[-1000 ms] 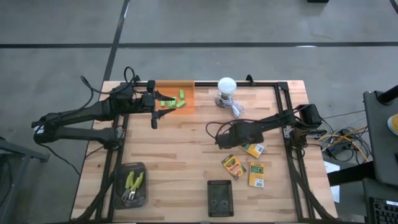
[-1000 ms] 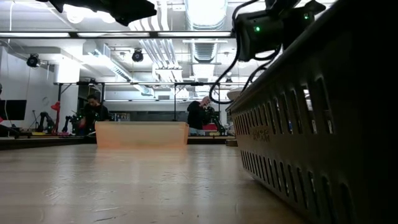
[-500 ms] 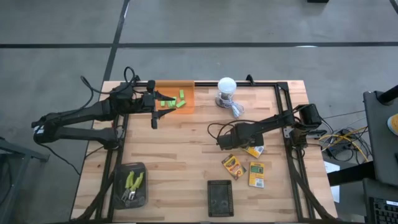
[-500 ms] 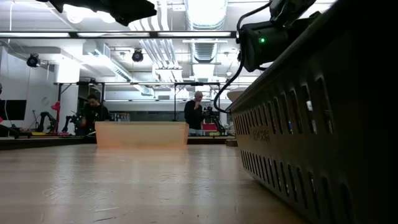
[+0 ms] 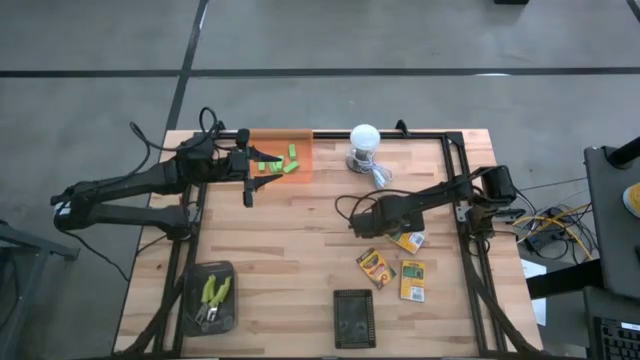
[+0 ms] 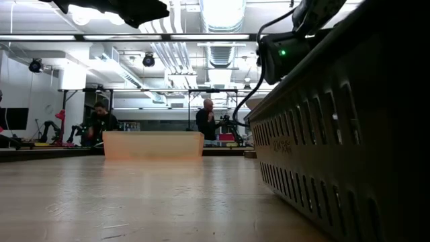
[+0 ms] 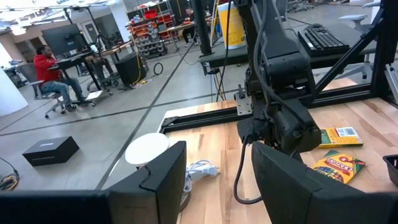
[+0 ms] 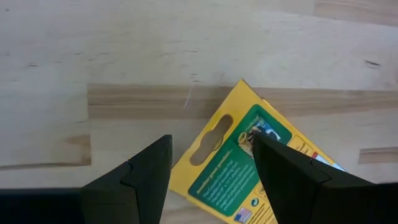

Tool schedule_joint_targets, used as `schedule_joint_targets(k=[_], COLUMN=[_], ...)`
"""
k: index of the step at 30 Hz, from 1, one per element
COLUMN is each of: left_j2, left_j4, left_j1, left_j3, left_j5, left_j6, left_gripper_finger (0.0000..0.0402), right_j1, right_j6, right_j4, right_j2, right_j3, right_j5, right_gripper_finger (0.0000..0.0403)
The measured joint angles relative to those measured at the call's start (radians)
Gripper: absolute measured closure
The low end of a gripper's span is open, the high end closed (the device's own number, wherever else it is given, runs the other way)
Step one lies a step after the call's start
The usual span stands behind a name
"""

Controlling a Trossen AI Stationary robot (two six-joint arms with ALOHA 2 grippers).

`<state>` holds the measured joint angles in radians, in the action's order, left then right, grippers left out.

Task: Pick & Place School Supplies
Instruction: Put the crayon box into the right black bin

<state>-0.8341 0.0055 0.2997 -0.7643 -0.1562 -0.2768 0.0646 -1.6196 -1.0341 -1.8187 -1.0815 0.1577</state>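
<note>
The right gripper hangs open over a crayon box at the frame's centre-right; next, lower and close; the left gripper, open, waits upper left.

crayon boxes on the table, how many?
3. One just below the right gripper, one to its right, one partly under the right arm. Hidden ones unlikely.

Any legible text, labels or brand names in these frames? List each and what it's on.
No text reads clearly in any view.
Crayon box under the right gripper: the box has print on its green panel, too blurred to read.
Crayon boxes in the left wrist view: lettering on the front, too small to read.
Crayon boxes from above: print far too small.
Dark basket: no label seen.
</note>
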Motion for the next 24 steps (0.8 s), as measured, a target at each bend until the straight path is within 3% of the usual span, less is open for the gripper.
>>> schedule_joint_targets(k=[10, 24], left_j2=[0.0, 0.0], left_j4=[0.0, 0.0], left_j1=[0.0, 0.0], left_j3=[0.0, 0.0], left_j5=[0.0, 0.0], left_j6=[0.0, 0.0], left_gripper_finger=[0.0213, 0.0213], right_j1=[-0.001, 0.01], right_j6=[0.008, 0.086], right_j4=[0.008, -0.007], right_j2=[0.0, 0.0], right_j3=[0.019, 0.018], right_j5=[-0.007, -0.149], right_gripper_finger=[0.0184, 0.0184])
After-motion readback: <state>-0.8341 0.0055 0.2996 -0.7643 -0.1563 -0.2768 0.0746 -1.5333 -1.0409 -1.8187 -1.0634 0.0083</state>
